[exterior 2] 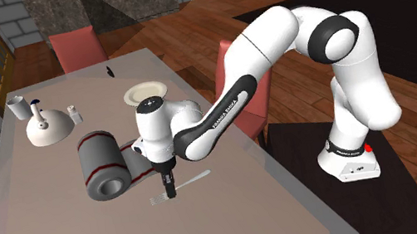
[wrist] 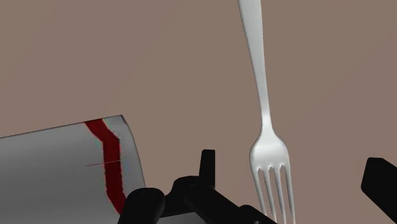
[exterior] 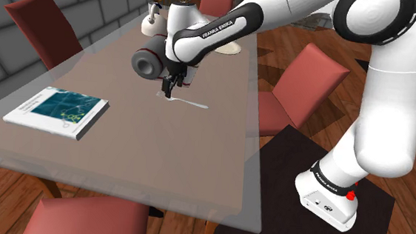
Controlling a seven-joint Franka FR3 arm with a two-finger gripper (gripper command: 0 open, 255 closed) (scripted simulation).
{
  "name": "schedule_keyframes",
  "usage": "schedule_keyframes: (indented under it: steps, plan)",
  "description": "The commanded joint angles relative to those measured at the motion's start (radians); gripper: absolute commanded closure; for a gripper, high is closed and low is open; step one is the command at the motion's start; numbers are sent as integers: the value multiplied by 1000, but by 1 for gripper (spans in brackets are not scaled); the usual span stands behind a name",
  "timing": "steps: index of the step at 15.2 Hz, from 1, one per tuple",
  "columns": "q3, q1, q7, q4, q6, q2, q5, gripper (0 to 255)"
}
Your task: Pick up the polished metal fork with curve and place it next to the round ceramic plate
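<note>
A silvery metal fork (wrist: 267, 121) lies flat on the brown table (exterior: 116, 140), also seen as the fork (exterior: 189, 102) and the fork (exterior 2: 184, 182). My gripper (wrist: 294, 177) hangs low over its tine end, open. The tines sit between the two black fingers (wrist: 207, 167) without touching them. From outside, the gripper (exterior: 173, 88) points straight down at the fork's head, as does the gripper (exterior 2: 170, 191). The round pale plate (exterior 2: 145, 92) sits farther along the table, toward its far end, partly hidden behind the arm as the plate (exterior: 231, 49).
A grey cylinder with a red stripe (exterior 2: 103, 164) lies close beside the gripper. A white teapot (exterior 2: 45, 126), a cup (exterior 2: 16, 105) and a small shaker (exterior 2: 75, 114) stand beyond it. A book (exterior: 57, 111) lies near the table's corner. Red chairs (exterior: 305, 85) ring the table.
</note>
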Motion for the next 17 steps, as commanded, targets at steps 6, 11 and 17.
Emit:
schedule_keyframes:
  steps: [6, 11, 17]
  plan:
    - [-6, 8, 5, 14, 59, 73, -14, 0]
    - [-7, 9, 5, 14, 64, 79, -14, 0]
    - [-7, 9, 5, 15, 64, 79, -15, 255]
